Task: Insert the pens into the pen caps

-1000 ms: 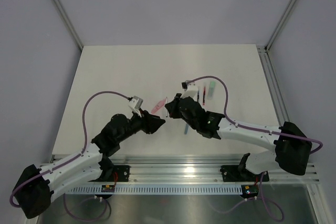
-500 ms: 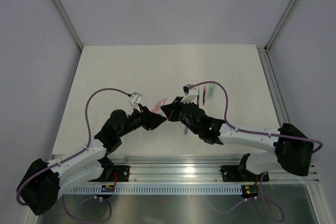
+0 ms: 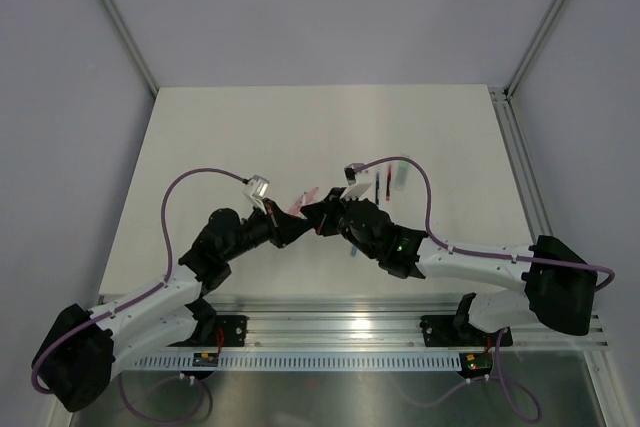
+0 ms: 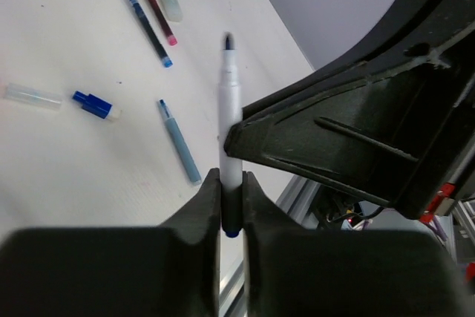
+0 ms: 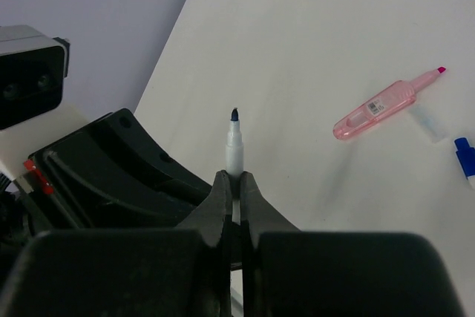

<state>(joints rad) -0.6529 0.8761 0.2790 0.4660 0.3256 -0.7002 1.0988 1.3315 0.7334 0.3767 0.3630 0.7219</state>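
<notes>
A robotics lab test cell — bare grey walls (image 3: 330, 7), aluminium frame struts (image 3: 115, 17), a plain white desk (image 3: 220, 147), two cabled arms (image 3: 140, 312) bolted to a slotted aluminium rail (image 3: 340, 323).

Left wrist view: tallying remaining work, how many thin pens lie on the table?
3: dark blue pen and red pen side by side at top, light blue pen nearer; more may be hidden.

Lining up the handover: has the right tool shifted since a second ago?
Yes. The right tool has moved left, farther from the red pen.
</notes>
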